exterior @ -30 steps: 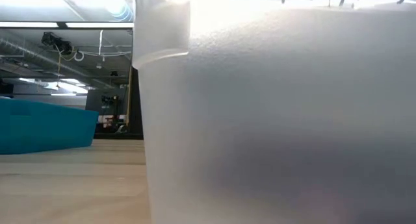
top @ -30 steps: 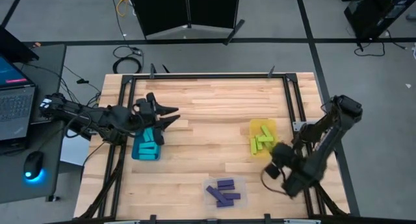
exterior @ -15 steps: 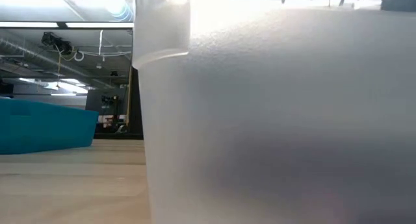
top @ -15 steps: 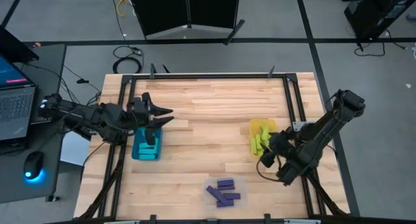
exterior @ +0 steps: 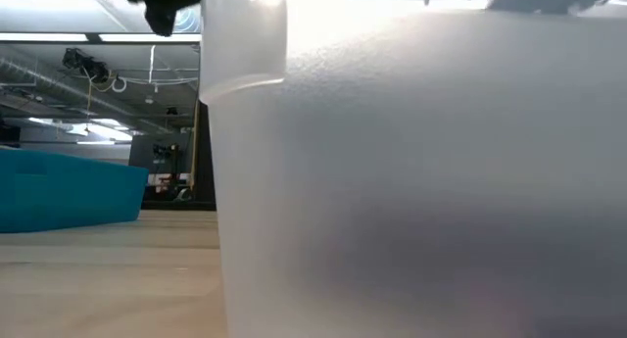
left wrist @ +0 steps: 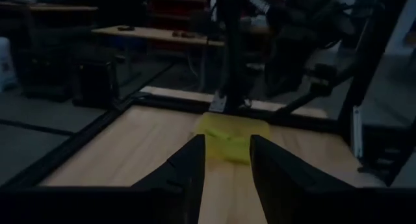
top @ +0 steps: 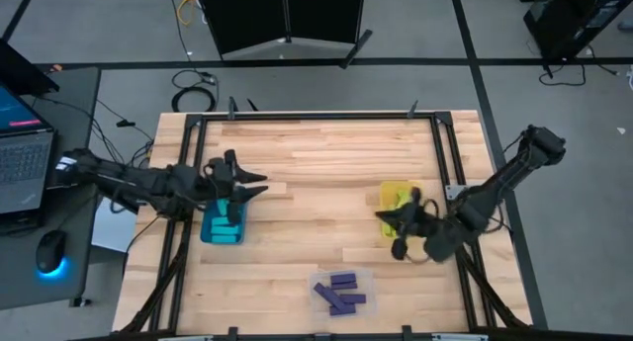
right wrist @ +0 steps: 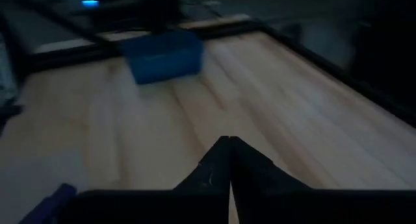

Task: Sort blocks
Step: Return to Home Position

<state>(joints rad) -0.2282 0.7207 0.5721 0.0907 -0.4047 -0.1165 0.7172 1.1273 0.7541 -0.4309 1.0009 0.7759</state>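
Blocks: every block you could see lay in a bin. The cyan blocks (top: 226,222) were in the teal bin (top: 208,237) by the left edge of the bench (top: 316,173). The yellow-green blocks (top: 396,205) were in the yellow bin (top: 400,190) by its right edge. The purple blocks (top: 341,294) were in the clear bin (top: 362,276) at the near edge.
Left jaws: released, with a plain gap between them, over the teal bin's far rim.
Right jaws: clenched tip to tip on nothing, over the yellow bin and pointing toward the left edge.
Handling: you could judge the bars stiff, very light and smooth-sided, likely to slip or skitter if nudged.
Hold: take one across its short width at mid-length. In the crossed piles, choose the topmost bar.
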